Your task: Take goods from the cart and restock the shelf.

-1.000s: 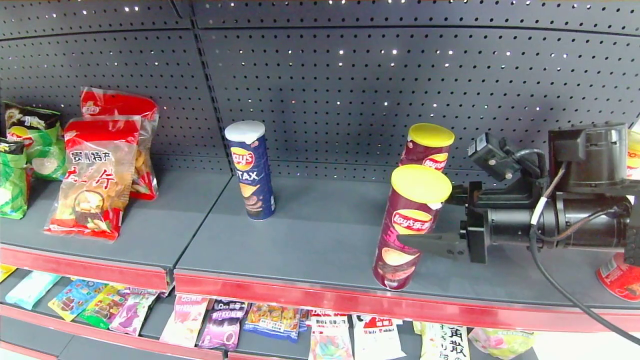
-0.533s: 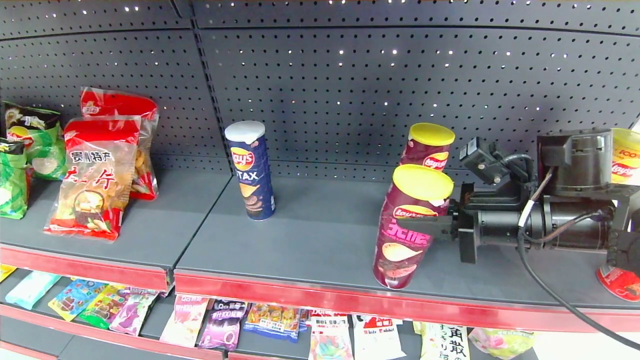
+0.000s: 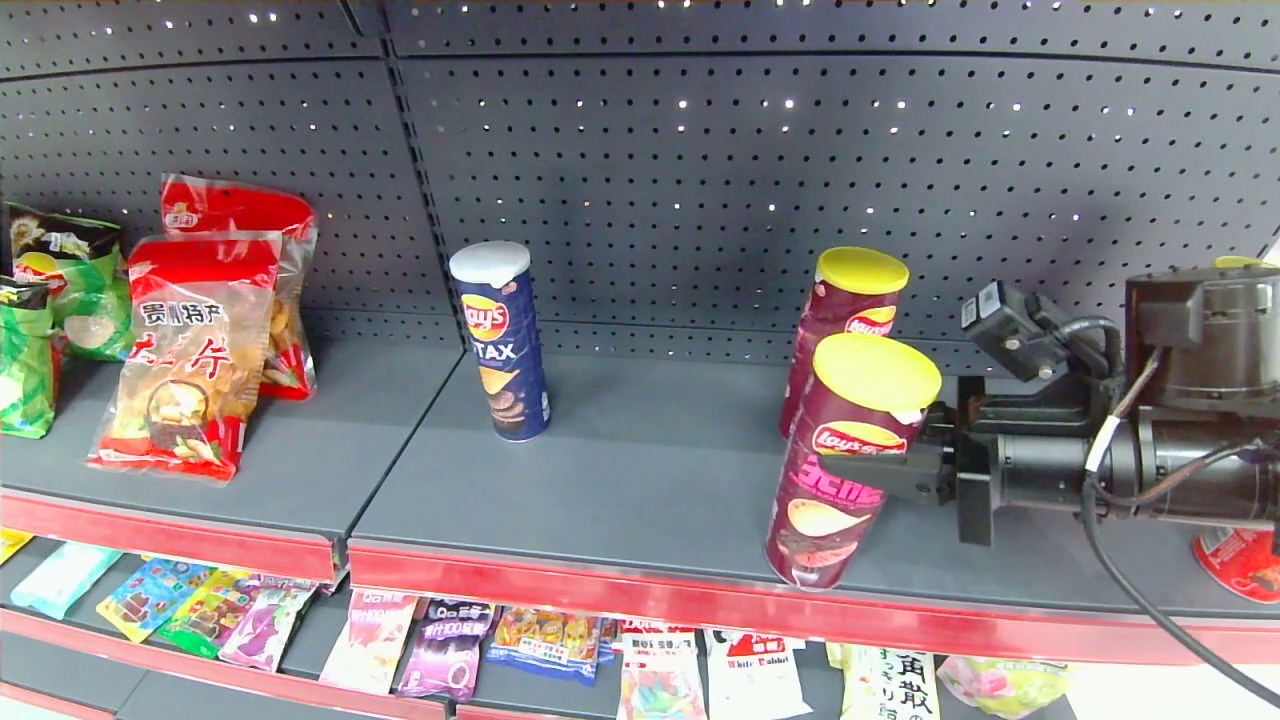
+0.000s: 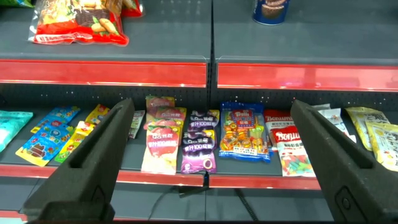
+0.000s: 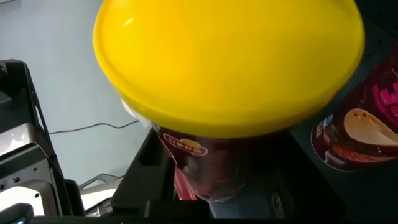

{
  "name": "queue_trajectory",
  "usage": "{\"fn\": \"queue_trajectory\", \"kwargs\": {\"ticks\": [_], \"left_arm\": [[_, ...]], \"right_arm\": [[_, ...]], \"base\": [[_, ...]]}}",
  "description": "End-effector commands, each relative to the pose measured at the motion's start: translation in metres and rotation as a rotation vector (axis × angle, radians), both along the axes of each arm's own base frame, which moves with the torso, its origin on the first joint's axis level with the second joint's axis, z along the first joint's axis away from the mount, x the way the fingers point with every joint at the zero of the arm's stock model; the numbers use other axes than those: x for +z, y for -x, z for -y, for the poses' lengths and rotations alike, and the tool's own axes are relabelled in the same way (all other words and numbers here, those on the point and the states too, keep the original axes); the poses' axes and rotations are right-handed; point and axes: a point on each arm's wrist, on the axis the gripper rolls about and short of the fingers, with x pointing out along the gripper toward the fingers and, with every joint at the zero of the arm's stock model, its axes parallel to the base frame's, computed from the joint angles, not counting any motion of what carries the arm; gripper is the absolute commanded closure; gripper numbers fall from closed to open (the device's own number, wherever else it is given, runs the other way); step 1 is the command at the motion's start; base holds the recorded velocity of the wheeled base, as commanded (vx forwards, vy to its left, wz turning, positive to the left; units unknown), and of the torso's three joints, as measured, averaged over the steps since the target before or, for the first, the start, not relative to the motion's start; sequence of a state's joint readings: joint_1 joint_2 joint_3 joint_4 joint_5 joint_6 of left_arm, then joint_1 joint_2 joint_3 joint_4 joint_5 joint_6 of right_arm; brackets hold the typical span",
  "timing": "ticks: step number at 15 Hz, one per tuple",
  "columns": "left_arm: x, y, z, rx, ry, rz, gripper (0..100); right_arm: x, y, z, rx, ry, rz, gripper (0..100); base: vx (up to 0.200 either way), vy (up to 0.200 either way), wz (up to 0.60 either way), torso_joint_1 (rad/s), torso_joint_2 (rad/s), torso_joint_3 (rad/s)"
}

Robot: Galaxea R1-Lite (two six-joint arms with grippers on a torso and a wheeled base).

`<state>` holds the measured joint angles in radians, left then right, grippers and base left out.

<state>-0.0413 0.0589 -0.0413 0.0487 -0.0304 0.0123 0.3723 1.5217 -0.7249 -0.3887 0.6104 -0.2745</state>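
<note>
- Left gripper (image 4: 208, 165): fingers spread wide with nothing between them; it faces the lower shelf tier (image 4: 102, 72) stocked with candy packets (image 4: 205, 140).
- Right gripper (image 3: 885, 455): clamped from the right-hand side on the maroon chip canister (image 3: 822, 520), about mid-height.
- Maroon chip canister: yellow lid (image 5: 227, 62); tilted, top leaning right; its base is at the red front lip (image 3: 600, 590) of the upper shelf (image 3: 640, 480). Whether the base rests on the shelf cannot be told.
- Red can (image 3: 1240, 565): partly seen at the right edge, near the shelf front.
- Blue chip canister (image 3: 503, 340): white lid, upright, mid-shelf, well apart to the left.
- Second maroon canister (image 3: 850, 300): upright, just behind the held one.
- Red snack bags (image 3: 190, 350): two, leaning, on the left shelf section; green bags (image 3: 40, 320) beside them at the far left.
- Pegboard back panel (image 3: 750, 170): dark, perforated.
</note>
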Motion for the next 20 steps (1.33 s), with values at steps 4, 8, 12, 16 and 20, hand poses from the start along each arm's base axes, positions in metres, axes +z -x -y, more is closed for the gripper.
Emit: {"fn": "queue_trajectory", "kwargs": {"ticks": [4,8,12,16,20], "left_arm": [[0.0,-0.0001,0.0,0.0,-0.001,-0.001,0],[0.0,-0.0001,0.0001,-0.004,-0.001,-0.001,0],[0.0,-0.0001,0.0,-0.002,-0.001,-0.001,0],[0.0,-0.0001,0.0,-0.002,-0.001,-0.001,0],[0.0,-0.0001,0.0,-0.002,-0.001,-0.001,0]], "right_arm": [[-0.0016,0.0035,0.006,-0.013,0.001,-0.004,100],[-0.0016,0.003,0.0088,-0.014,-0.004,-0.005,100],[-0.0042,0.0017,0.0082,-0.007,0.0,-0.011,100],[-0.0076,0.0032,0.0084,0.004,0.018,-0.003,100],[-0.0075,0.0027,0.0082,0.004,0.017,-0.002,100]], "base": [[0.0,0.0,0.0,0.0,0.0,0.0],[0.0,0.0,0.0,0.0,0.0,0.0],[0.0,0.0,0.0,0.0,0.0,0.0],[0.0,0.0,0.0,0.0,0.0,0.0],[0.0,0.0,0.0,0.0,0.0,0.0]]}}
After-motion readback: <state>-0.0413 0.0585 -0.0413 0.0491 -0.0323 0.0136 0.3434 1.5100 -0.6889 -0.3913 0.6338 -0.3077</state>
